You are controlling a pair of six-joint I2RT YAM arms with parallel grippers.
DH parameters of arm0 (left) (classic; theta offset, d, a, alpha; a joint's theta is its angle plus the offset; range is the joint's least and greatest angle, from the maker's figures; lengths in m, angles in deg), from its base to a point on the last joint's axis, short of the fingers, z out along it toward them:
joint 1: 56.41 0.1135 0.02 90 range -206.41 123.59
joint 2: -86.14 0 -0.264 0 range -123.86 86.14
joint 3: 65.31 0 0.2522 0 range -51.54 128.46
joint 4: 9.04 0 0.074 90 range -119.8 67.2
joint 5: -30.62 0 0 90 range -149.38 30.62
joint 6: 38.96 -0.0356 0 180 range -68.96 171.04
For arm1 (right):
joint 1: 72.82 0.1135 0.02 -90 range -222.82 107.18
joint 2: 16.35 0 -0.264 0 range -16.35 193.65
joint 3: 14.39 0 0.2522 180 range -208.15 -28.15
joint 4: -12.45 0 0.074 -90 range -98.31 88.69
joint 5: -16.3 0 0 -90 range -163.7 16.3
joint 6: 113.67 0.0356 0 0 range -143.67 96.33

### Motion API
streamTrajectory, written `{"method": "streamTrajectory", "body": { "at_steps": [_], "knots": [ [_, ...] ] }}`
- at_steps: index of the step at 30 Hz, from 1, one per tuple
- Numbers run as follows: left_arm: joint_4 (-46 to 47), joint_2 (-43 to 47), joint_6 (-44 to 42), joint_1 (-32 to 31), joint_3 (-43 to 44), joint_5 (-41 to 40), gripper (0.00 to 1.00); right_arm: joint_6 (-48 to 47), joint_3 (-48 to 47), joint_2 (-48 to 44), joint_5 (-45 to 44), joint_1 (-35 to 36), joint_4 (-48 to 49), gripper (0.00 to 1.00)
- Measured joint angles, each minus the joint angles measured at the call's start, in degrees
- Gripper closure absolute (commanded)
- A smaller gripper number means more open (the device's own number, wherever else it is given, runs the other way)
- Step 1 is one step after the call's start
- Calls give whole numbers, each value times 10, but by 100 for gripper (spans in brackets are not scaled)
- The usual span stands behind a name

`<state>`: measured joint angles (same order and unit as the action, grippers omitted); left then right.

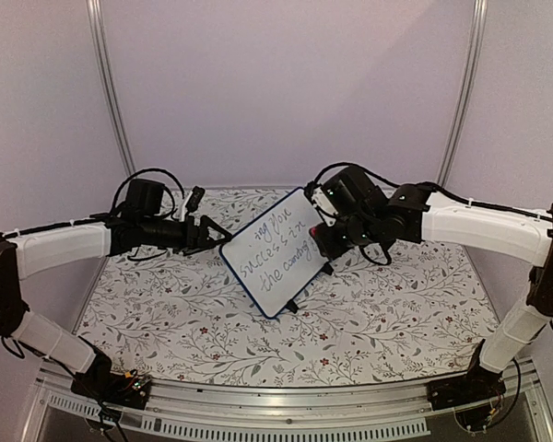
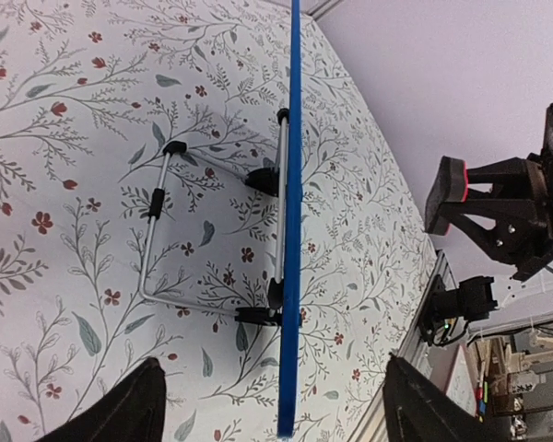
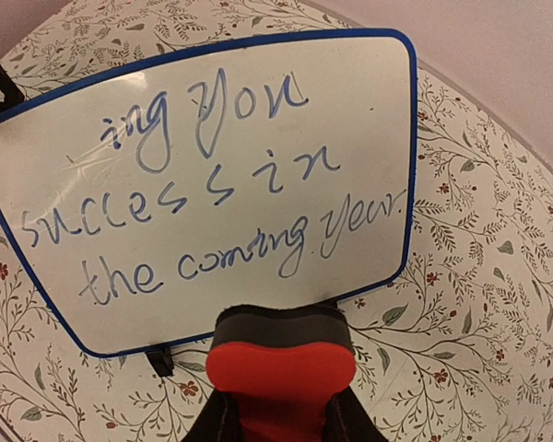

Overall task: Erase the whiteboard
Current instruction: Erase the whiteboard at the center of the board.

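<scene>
Jaws first, from the left: your left gripper (image 1: 208,236) stands open at centre-left of the top view. Its wrist view shows the two fingers (image 2: 129,410) in the bottom corners, wide apart. The blue edge of the board (image 1: 276,253) runs up between them and touches neither, so nothing holds the board on that side. It stands mid-frame on the patterned table (image 1: 166,313), leaning on a wire stand (image 2: 152,241) and small black feet (image 2: 258,177), with its written face turned towards the right arm. Three lines of blue handwriting cover most of it, and there is a smeared patch at the upper left of the right wrist view. Treat it as light and stiff, with a slick face and a thin frame. A push from the eraser would probably slide it or tip it back on that thin stand, since only the feet bear on the table. If you steady it, pinch the frame edge between the left fingers, not the stand, and keep clear of the writing. Further right, your right gripper (image 1: 328,238) is closed on the eraser (image 3: 281,368), its red body clamped between the fingers and the dark felt facing the board. It hangs near the board's lower edge, apart from the surface. Wipe with light pressure.
</scene>
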<state>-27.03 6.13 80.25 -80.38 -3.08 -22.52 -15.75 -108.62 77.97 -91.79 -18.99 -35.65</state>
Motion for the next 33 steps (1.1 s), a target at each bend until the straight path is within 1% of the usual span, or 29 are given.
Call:
{"method": "streamTrajectory", "body": {
  "at_steps": [1, 3, 8, 10, 13, 15, 18, 21, 28, 33],
  "knots": [
    [-8, 2, 1, 0, 7, -5, 7, 3, 11, -11, 0, 0, 2, 85],
    [-25, 4, -1, 1, 27, -19, 2, 11, 33, -34, 0, 0, 8, 85],
    [-74, -2, 0, 1, 135, -69, 2, 16, 46, -57, 1, 0, 10, 85],
    [-78, -18, -2, 1, 177, -79, 7, 16, 46, -57, 1, 0, 9, 84],
    [-90, -57, -8, 1, 221, -88, 18, 15, 47, -57, 0, 0, 11, 84],
    [-100, -90, -12, -2, 238, -92, 22, 16, 48, -57, 0, 0, 13, 84],
    [-111, -121, -17, -5, 234, -95, 29, 22, 54, -59, 0, 0, 14, 84],
    [-108, -125, -17, -10, 214, -88, 37, 29, 63, -65, 1, 0, 14, 84],
    [-78, -125, -17, -23, 183, -64, 41, 40, 72, -93, 0, 0, 12, 83],
    [-65, -125, -20, -36, 178, -56, 51, 44, 72, -93, 0, 0, 12, 83]
  ]
}}
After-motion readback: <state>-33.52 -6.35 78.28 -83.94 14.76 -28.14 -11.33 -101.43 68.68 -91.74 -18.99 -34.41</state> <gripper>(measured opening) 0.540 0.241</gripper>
